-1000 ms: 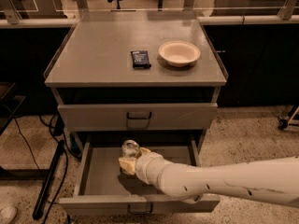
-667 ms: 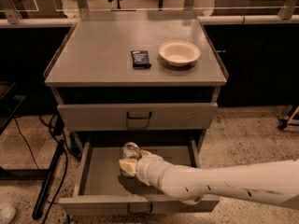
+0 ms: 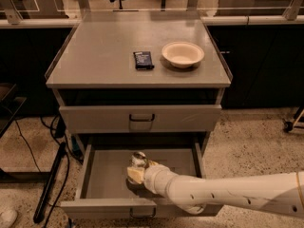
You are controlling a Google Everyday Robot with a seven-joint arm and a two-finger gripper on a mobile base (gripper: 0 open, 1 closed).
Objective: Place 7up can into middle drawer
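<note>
Camera view, looking down on a grey cabinet.

- Pincer (image 3: 137,171): inside the pulled-out middle drawer (image 3: 102,177), left of centre, at the end of the white arm (image 3: 228,194) that comes in from your lower right. It is clamped on the can (image 3: 138,158), with yellowish pads around the can's lower body.
- Can: you see only its shiny silver top and a sliver of pale side above the pads. The rest is hidden by the pincer. The label is too small to read, so no brand can be made out. You cannot tell whether its base touches the drawer floor.
- Middle drawer: open, with a shallow grey tray. The arm covers its right front part. Its dark pull handle (image 3: 142,214) sits near the bottom edge, wholly in view.
- Upper drawer (image 3: 95,118): shut, directly above, with a dark handle at centre.
- Worktop (image 3: 95,65): a flat dark packet (image 3: 143,60) lies just left of a cream bowl (image 3: 183,54), near each other but apart. The packet's print is illegible.
- Floor (image 3: 251,132): speckled. Dark cables (image 3: 52,175) trail along the cabinet's left side. At the right edge a caster (image 3: 287,126) is partly cut off.
- Behind the worktop the background is dim; what stands there is hard to make out.
</note>
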